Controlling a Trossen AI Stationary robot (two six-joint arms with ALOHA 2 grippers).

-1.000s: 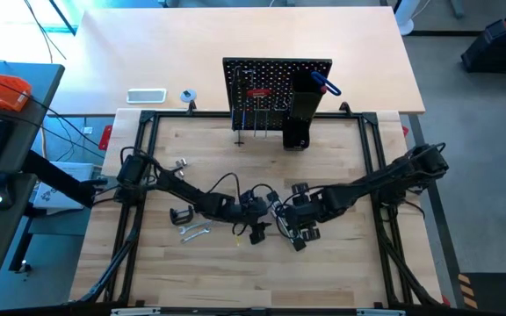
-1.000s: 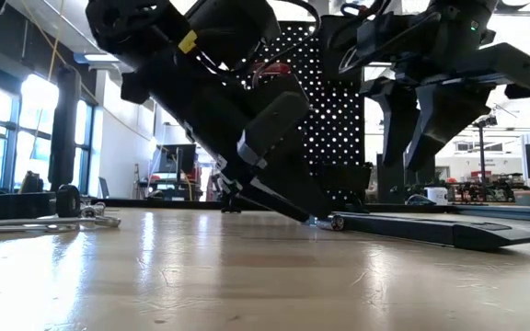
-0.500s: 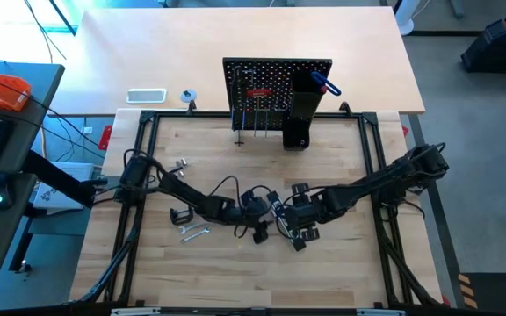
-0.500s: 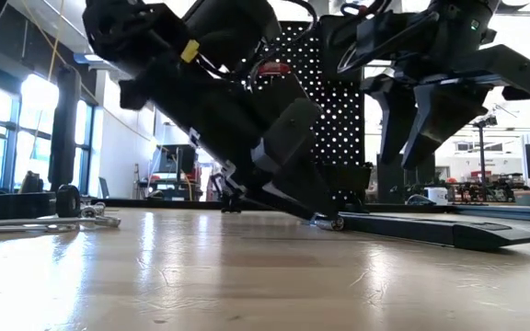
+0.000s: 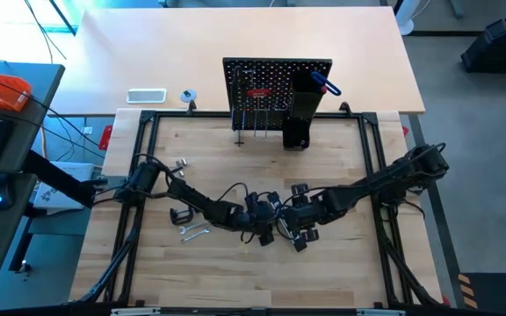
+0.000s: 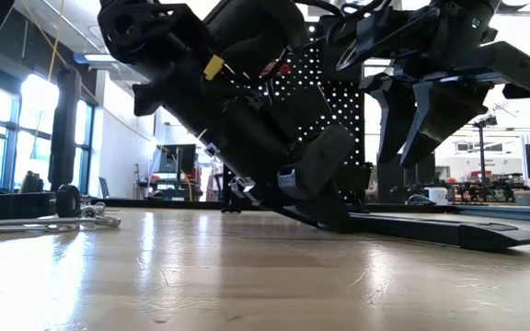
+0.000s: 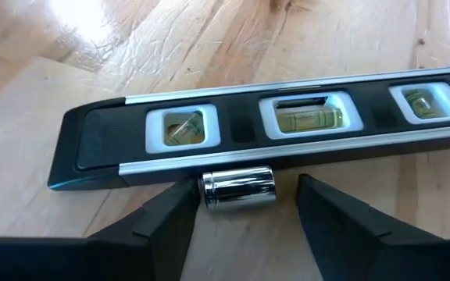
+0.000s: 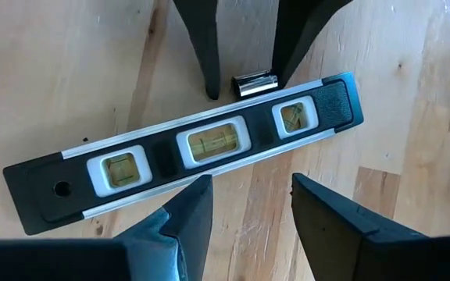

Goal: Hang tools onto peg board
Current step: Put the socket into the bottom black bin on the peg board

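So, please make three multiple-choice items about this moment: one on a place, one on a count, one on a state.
1. The small chrome cylinder lies:
A. on top of the level
B. on the table, against the long side of the level
C. on the peg board

2. How many vials does the level show?
A. one
B. five
C. three

3. The left gripper is:
A. open, fingers on either side of the cylinder
B. shut on the level
C. shut on a wrench

Key: 1 B, the left wrist view shows it on the wood beside the level; 2 C, three windows; 3 A, a gap shows beside the right finger.
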